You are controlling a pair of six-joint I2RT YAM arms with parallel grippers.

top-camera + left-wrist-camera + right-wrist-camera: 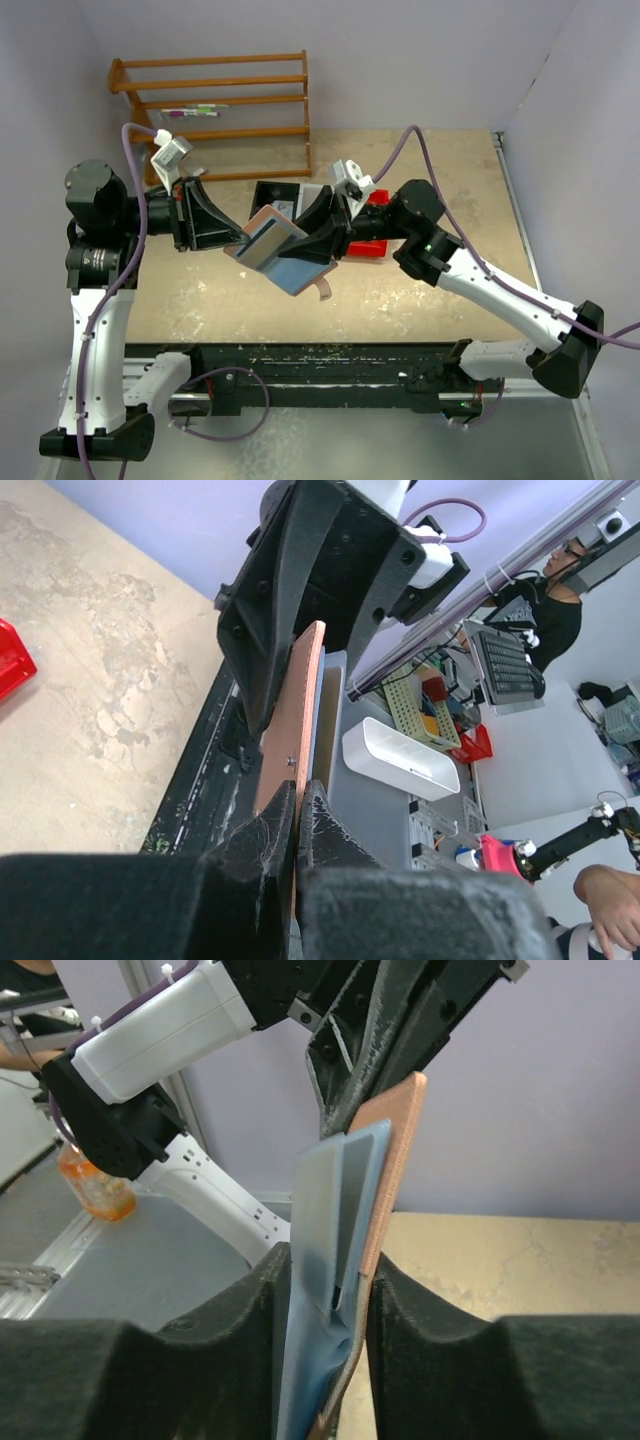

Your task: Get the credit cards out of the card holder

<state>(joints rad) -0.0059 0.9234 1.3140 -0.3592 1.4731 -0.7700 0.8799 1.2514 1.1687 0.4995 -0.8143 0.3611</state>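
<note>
A wooden rack [215, 100] stands at the back left of the table [200, 300]. In front of it, the left fingers [270, 825] are pinched shut on one edge of the card holder [285, 262], with the pinkish-brown cover clamped between them. The card holder hangs open in the air between the two arms, above the table and tilted, with its light blue lining facing up and its small strap tab [323, 291] dangling at the near side. A grey-blue flat panel stands out from the lining, but whether it is a card or a pocket cannot be told. The right fingers [265, 1300] are opening around the opposite edge, one on the side of the blue lining and the other on the side of the cover. A red bin [368, 247] sits on the table beneath the right arm
</note>
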